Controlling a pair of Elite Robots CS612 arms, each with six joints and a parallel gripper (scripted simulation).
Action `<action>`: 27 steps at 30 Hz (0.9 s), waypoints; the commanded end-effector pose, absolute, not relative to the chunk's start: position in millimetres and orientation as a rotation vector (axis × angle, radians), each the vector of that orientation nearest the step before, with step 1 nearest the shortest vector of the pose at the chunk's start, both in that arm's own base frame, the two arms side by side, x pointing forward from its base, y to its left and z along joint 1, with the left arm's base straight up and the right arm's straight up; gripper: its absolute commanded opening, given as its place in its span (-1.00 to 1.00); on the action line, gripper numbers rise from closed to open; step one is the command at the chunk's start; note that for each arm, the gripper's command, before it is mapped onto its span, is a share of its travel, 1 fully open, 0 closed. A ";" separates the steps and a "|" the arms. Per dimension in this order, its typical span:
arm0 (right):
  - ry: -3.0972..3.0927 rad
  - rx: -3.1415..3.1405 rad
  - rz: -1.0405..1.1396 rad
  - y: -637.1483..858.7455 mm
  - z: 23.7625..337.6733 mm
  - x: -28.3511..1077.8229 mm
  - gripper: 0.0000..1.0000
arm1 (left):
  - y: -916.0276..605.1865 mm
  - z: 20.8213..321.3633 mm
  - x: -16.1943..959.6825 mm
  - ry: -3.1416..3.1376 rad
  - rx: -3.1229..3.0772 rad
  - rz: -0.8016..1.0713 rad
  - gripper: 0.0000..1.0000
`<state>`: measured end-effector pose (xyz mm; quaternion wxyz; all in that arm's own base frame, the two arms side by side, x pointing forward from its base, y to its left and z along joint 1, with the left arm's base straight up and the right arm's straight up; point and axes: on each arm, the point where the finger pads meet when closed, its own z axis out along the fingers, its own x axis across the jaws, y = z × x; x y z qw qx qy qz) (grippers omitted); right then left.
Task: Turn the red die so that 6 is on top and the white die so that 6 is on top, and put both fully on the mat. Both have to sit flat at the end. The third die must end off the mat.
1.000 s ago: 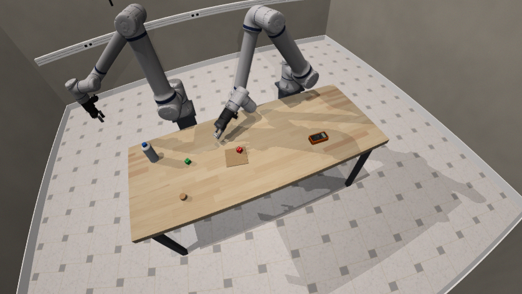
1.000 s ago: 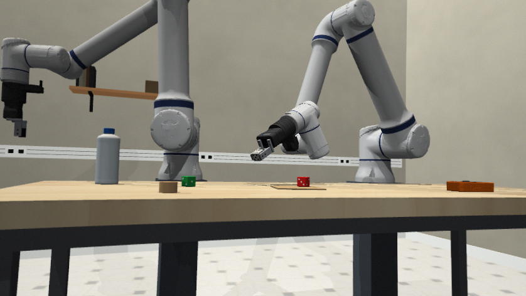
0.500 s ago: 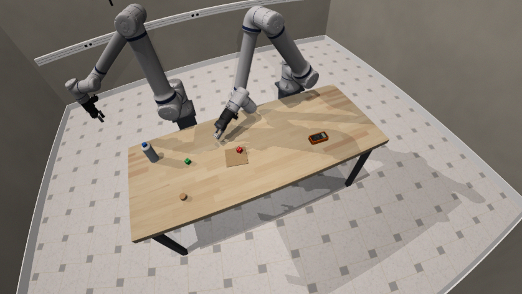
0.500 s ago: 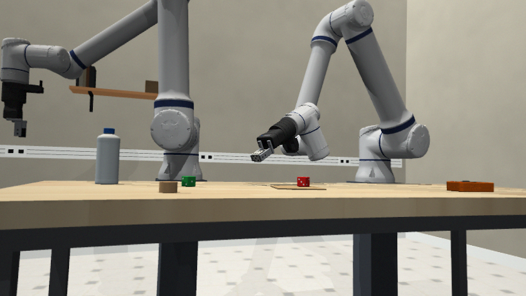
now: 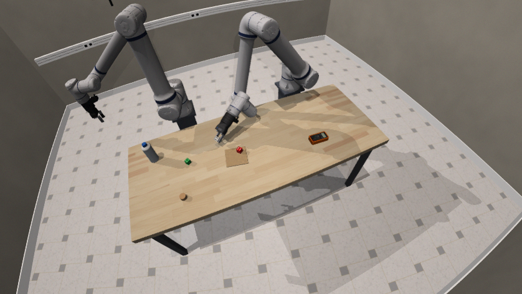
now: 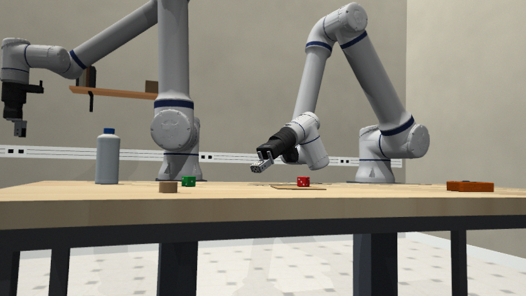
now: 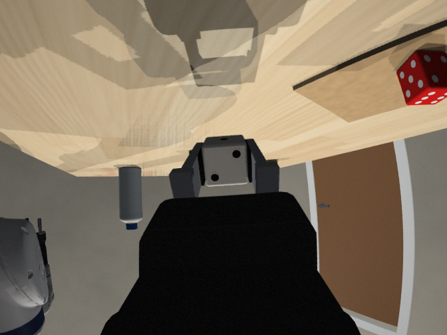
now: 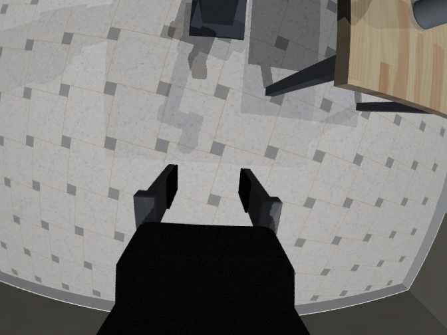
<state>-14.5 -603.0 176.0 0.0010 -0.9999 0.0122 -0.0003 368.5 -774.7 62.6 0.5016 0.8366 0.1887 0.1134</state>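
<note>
Left tool (image 5: 218, 137) (image 6: 262, 163) (image 7: 225, 162) grasps the white die (image 5: 217, 139) (image 6: 256, 167) (image 7: 224, 165), tilted above the counter (image 5: 284, 153) (image 6: 228, 190) (image 7: 252, 119).
Released at this slant, it could tumble onto another face or knock the red die (image 5: 239, 149) (image 6: 303, 181) (image 7: 420, 79).

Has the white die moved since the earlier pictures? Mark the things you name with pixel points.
Yes, downward: the exterior view earlier showed the white die (image 5: 217, 139) (image 6: 256, 167) (image 7: 225, 169) in front of the white wall rail (image 5: 175, 20) (image 6: 235, 158); now it appears mostly below it.
</note>
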 end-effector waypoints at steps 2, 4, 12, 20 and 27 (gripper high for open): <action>0.038 -3.141 0.000 -603.8 177.0 -14.7 1.00 | -775.2 48.9 368.7 0.456 2.020 0.274 0.14; 0.038 -3.141 0.000 -603.8 177.0 -14.7 1.00 | -775.2 43.8 368.7 0.456 2.020 0.274 0.14; 0.038 -3.141 0.000 -603.8 177.0 -14.7 1.00 | -775.2 34.7 368.7 0.456 2.020 0.274 0.14; 0.038 -3.141 0.000 -603.8 177.0 -14.7 1.00 | -775.2 34.6 368.7 0.456 2.020 0.274 0.14; 0.038 -3.141 0.000 -603.8 177.0 -14.7 1.00 | -775.2 34.6 368.7 0.456 2.020 0.274 0.14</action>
